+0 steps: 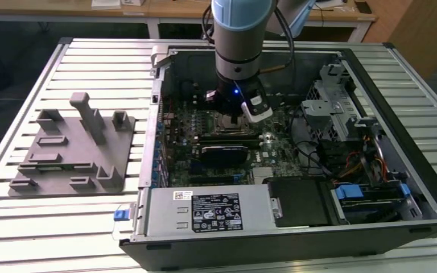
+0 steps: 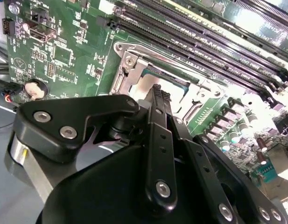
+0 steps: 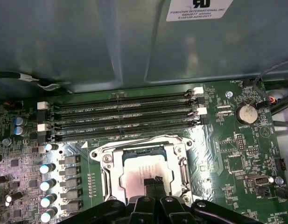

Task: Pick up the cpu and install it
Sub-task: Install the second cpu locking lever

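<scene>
The gripper (image 3: 153, 183) reaches down into the open computer case (image 1: 400, 187), and in both wrist views its two slim black fingers (image 2: 158, 112) stand pressed together with no gap between them, their tips right over the cpu (image 3: 141, 172) and holding nothing; whether the tips touch the chip's top cannot be told. The cpu lies flat inside the silvery socket frame (image 3: 106, 161) on the green motherboard (image 3: 237, 158), a pale metal square with a darker rim, faint print on its top too small to make out. In the second wrist view only a strip of the chip (image 2: 155, 79) shows beyond the fingers. Just beside the socket run four dark memory slots (image 3: 125, 116) with white end clips, and a row of small silver capacitors (image 3: 48, 184) stands along another side of it. A round coin battery (image 3: 246, 113) sits further out on the board. White labels with small dark print are stuck on the case wall (image 3: 197, 9) and on the grey power supply (image 1: 203, 213). In the exterior view, a grey plastic fixture (image 1: 74, 151) with upright posts rests on the slatted table (image 1: 89, 57), to the exterior view's left of the case and well apart from the arm.
</scene>
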Motion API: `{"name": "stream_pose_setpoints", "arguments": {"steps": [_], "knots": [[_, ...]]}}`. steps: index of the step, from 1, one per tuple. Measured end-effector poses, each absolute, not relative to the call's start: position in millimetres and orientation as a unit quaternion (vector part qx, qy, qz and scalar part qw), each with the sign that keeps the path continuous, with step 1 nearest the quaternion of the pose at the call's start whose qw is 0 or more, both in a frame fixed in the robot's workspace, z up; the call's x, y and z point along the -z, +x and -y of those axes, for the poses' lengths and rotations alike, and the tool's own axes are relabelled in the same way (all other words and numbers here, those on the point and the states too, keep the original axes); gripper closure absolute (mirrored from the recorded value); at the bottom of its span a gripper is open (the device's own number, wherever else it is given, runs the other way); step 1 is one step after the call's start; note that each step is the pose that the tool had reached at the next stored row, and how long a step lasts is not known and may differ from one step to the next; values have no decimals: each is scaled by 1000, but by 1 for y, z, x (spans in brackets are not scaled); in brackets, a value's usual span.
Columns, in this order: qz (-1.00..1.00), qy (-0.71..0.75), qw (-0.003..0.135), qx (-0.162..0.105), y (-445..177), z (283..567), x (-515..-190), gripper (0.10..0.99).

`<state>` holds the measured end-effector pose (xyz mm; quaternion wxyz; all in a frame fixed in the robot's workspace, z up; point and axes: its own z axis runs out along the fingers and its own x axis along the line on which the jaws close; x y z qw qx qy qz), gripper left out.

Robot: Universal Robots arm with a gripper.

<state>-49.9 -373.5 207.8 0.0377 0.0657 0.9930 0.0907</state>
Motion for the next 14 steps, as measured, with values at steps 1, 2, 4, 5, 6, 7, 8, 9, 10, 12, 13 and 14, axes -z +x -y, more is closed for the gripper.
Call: {"name": "stream_pose_setpoints", "arguments": {"steps": [1,2,4,5,6,7,8,9,10,12,13,14], "knots": [[-993,66,38,-91,-50,373,-208,980],[-993,66,38,-91,-50,373,-209,980],[-993,67,38,-91,-50,373,-212,980],[-993,67,38,-91,-50,373,-213,980],[-993,67,38,-91,-50,373,-215,980],[-993,68,38,-91,-50,373,-216,980],[-993,68,38,-91,-50,373,-217,980],[-993,68,38,-91,-50,373,-216,980],[-993,68,38,-91,-50,373,-216,980],[-993,69,38,-91,-50,373,-217,980],[-993,69,38,-91,-50,373,-217,980],[-993,69,38,-91,-50,373,-217,980]]}}
